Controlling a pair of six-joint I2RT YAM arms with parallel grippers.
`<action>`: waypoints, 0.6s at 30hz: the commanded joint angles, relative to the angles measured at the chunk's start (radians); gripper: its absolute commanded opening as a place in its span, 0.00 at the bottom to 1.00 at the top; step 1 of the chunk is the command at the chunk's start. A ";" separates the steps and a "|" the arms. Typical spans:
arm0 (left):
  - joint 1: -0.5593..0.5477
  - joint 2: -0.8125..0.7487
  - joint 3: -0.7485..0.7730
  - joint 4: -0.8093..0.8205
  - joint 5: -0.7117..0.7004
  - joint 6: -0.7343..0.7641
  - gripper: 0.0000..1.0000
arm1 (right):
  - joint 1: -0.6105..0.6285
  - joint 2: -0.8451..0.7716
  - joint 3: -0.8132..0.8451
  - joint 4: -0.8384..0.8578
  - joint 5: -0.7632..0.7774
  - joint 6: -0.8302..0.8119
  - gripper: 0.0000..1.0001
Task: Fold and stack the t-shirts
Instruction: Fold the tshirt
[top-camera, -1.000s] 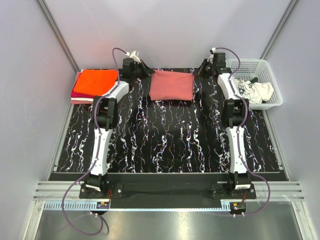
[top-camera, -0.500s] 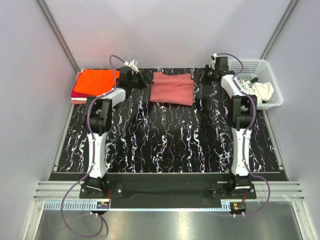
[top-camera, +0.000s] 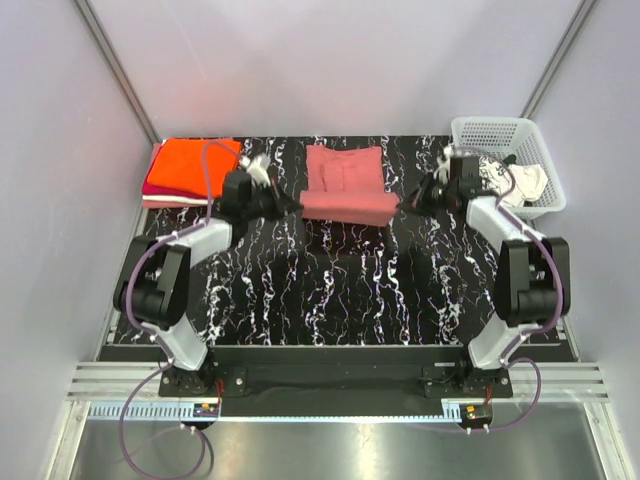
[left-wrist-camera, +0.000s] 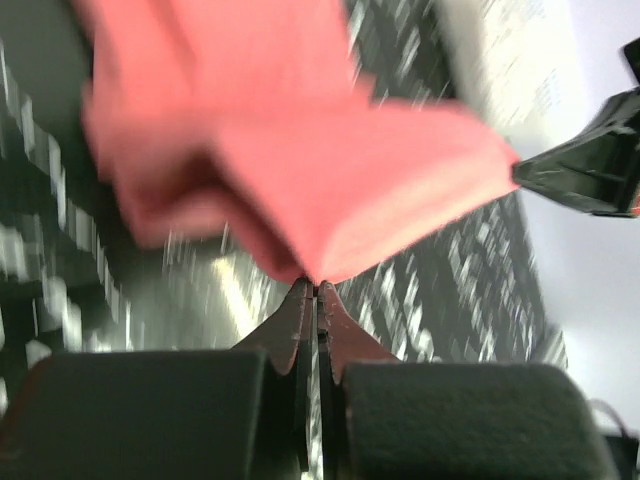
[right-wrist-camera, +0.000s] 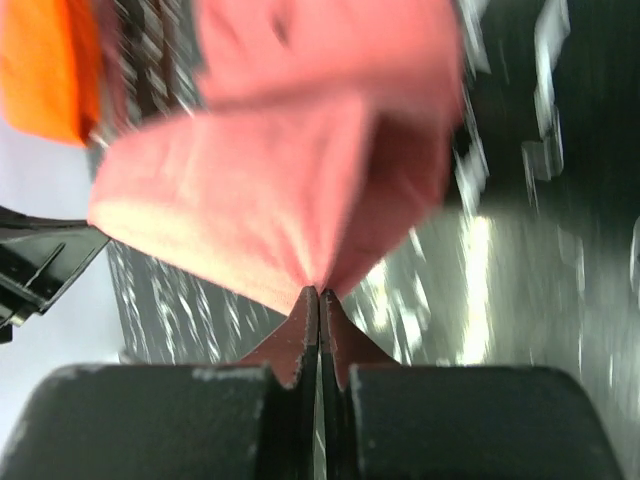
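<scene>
The dusty rose-red t-shirt (top-camera: 345, 183) hangs folded above the marbled black table, held at its two near corners. My left gripper (top-camera: 296, 205) is shut on its left corner (left-wrist-camera: 316, 283). My right gripper (top-camera: 400, 207) is shut on its right corner (right-wrist-camera: 318, 288). The red cloth (left-wrist-camera: 300, 150) fills the top of the left wrist view and the same cloth (right-wrist-camera: 290, 170) fills the right wrist view. A folded orange t-shirt (top-camera: 193, 166) lies on a magenta one (top-camera: 150, 191) at the back left. A white t-shirt with black print (top-camera: 520, 183) lies in the basket.
The white plastic mesh basket (top-camera: 478, 128) stands at the back right corner. The stack of folded shirts sits at the table's back left edge. Grey booth walls close in the back and sides. The orange shirt shows at the left in the right wrist view (right-wrist-camera: 40, 70).
Both grippers have pulled back from the table's far edge toward me, drawing the red shirt's edge with them. The shirt now looks taller and lifted, and both arms have bent outward.
</scene>
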 joint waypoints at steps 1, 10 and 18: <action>-0.015 -0.099 -0.176 0.041 0.026 -0.003 0.00 | 0.023 -0.142 -0.160 0.017 0.001 0.011 0.00; -0.113 -0.398 -0.457 -0.105 -0.010 -0.035 0.00 | 0.063 -0.453 -0.517 -0.080 0.015 0.049 0.00; -0.260 -0.700 -0.555 -0.319 -0.133 -0.035 0.00 | 0.077 -0.779 -0.684 -0.303 0.098 0.184 0.00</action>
